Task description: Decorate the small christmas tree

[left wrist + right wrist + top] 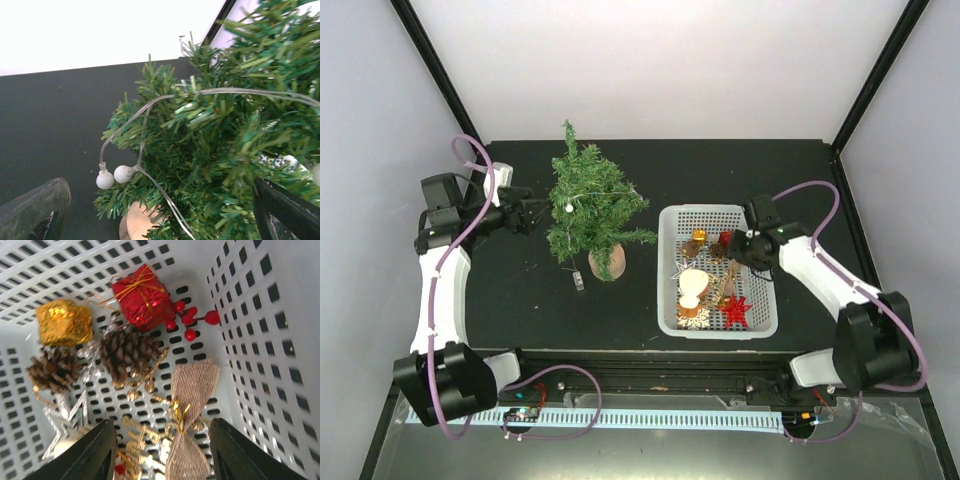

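Jaws on the right gripper [161, 432] stand partly apart and hold nothing. They hang low inside the white basket [668, 270], straddling a burlap bow [192, 385]. Jaws on the left gripper [525, 215] are spread wide and empty, just beside the small christmas tree [590, 210]. The tree stands upright on its wooden base [607, 262] on the table [510, 290], left of the basket, with a light string [145, 107] draped through its branches.

The step in hand looks like picking an ornament. The bow seems the natural choice: it lies between the fingers, apart from the pine cone [125, 352] and the red gift box [140, 295]. Pinch it at the knotted middle. A gold sprig [142, 382] lies close by, so close slowly and lift straight up, watching that nothing trails along. The left gripper could steady the tree, provided it keeps from snagging the light string.
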`<state>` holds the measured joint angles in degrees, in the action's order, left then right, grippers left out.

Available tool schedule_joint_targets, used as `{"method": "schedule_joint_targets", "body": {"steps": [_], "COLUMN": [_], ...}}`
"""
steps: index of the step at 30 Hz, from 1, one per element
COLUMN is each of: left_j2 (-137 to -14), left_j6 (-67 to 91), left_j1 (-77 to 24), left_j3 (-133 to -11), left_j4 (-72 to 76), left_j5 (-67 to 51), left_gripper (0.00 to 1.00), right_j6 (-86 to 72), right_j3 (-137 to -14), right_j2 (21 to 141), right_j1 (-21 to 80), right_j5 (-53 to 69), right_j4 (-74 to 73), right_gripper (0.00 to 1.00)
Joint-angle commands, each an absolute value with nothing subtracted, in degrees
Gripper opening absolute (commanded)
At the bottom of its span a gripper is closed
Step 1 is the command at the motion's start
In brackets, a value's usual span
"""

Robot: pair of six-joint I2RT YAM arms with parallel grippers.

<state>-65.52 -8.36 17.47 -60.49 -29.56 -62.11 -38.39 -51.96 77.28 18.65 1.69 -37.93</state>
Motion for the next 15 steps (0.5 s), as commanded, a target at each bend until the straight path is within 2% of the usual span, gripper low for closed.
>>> {"method": "schedule_joint_targets", "body": {"steps": [1, 15], "left_j2": [-68.1, -72.3], "left_j6": [-10.0, -14.3], "left_j1": [17.1, 16.2], "left_j3": [-62.7, -65.1], "left_j4": [-30.8, -34.6], "left_j5": [-61.7, -62.8], "left_gripper": [0.99, 0.99], "right_j6": [-36.8, -33.8], "right_j3": [-56.4, -65.0], "right_j2": [83.5, 98.0], "right_j1": [17.5, 17.5], "right_j5": [1.4, -4.6], "right_j4": [-34.7, -31.4], "right_gripper": [0.51, 0.5]}}
